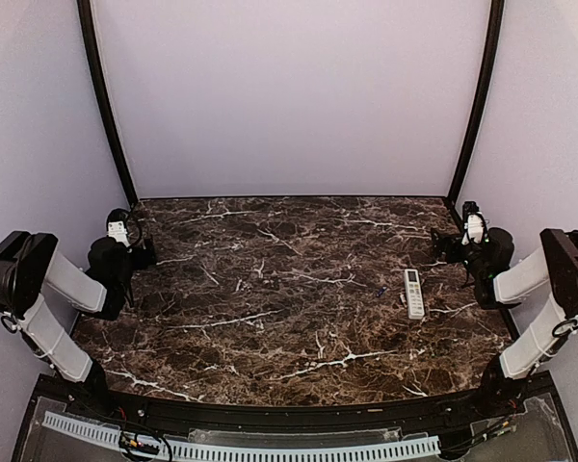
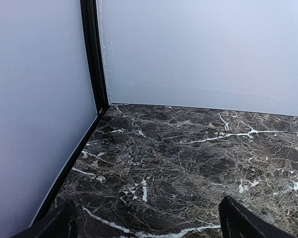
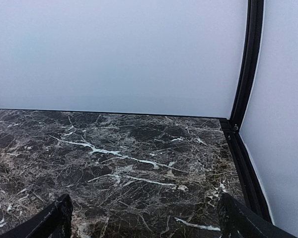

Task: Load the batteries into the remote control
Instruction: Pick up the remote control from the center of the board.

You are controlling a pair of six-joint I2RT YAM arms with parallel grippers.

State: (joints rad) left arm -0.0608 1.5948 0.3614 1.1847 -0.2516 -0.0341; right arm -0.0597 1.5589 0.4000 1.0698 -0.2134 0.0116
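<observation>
Remote control (image 1: 414, 294): lies flat on the marble table (image 1: 270, 318), right of centre, one end toward the back; near the right arm, so probably that arm's pick
Right gripper (image 3: 141, 218): fingers spread wide, holding nothing; parked at the table's right edge, apart from the remote
Left gripper (image 2: 149, 218): likewise spread and empty; at the left edge, well apart from the remote
Batteries: probably one, the small blue thing just left of the remote; loading not yet begun

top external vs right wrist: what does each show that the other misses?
Top external only: the remote control lying flat on the table's right side, and the left gripper. Right wrist only: a close look at the right gripper, fingers wide apart, empty. Both: the marble table, the back wall, the right corner post.
</observation>
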